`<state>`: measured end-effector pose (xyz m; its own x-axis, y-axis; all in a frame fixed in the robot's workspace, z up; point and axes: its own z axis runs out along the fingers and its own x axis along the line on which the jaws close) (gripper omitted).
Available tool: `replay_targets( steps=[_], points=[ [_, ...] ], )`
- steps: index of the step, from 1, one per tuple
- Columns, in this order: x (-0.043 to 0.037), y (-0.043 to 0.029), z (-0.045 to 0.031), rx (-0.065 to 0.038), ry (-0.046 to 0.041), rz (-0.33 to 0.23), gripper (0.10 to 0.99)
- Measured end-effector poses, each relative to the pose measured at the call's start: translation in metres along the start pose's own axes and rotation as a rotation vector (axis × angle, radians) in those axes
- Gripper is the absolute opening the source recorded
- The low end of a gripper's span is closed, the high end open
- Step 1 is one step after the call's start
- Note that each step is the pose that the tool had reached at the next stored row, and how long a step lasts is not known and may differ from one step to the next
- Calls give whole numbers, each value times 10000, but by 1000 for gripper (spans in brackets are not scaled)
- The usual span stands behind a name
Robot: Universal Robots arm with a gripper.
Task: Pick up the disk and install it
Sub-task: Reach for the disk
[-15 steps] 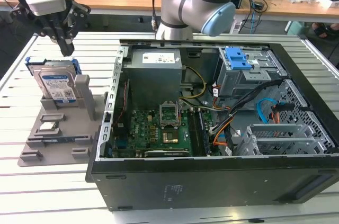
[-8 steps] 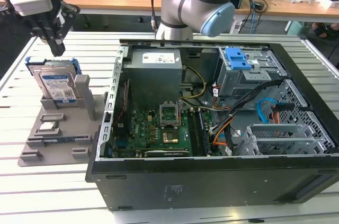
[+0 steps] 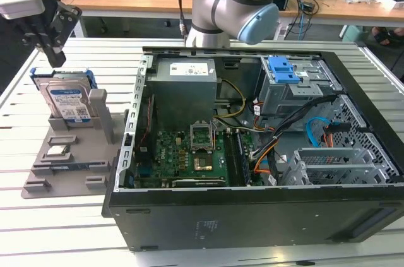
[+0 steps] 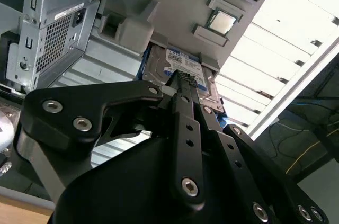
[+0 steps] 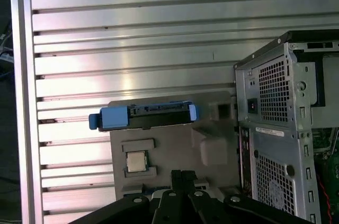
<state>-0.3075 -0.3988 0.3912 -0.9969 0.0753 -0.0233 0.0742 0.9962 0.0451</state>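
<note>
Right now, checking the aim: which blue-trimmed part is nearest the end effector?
The disk, upright in the grey stand outside the case, close below the end effector. The blue latch sits inside the case, much farther off.

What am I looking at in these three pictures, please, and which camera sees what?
This is one robot arm standing at a slatted metal table. The exterior view comes from a camera off the arm. Both wrist views come from cameras that ride near its gripper, so they look past its black fingers. On the table stand an open computer case and, at the exterior view's left, a grey holder. The disk, a hard drive in a blue frame, stands upright in that holder. A small silver chip lies flat on the holder too. The gripper hangs above the holder, close to the disk, shut and holding nothing.
</note>
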Motion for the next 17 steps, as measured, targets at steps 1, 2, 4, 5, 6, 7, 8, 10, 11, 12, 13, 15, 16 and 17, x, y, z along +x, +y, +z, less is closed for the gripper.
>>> replay_targets(
  steps=[1, 2, 4, 5, 6, 7, 8, 10, 11, 12, 13, 15, 16, 17],
  points=[
    [42, -3, 0, 0, 0, -1, 102],
    [80, -6, 1, 0, 0, -2, 102],
    [126, -10, 1, 0, 0, -1, 102],
    [146, -11, 1, 1, 0, -1, 102],
    [174, -13, 1, 0, 0, 0, 102],
    [191, -14, 1, 0, 0, 0, 102],
    [216, -16, 1, 1, 0, 0, 102],
    [257, -19, 1, 1, 0, 0, 102],
    [277, -21, 1, 1, 0, -1, 102],
    [311, -24, 1, 0, 0, -1, 102],
    [326, -25, 1, 1, 0, -1, 102],
    [365, -28, 1, 0, -1, 0, 102],
    [373, -28, 1, 1, 0, 0, 102],
    [383, -28, 1, 0, 0, -1, 102]
  ],
)
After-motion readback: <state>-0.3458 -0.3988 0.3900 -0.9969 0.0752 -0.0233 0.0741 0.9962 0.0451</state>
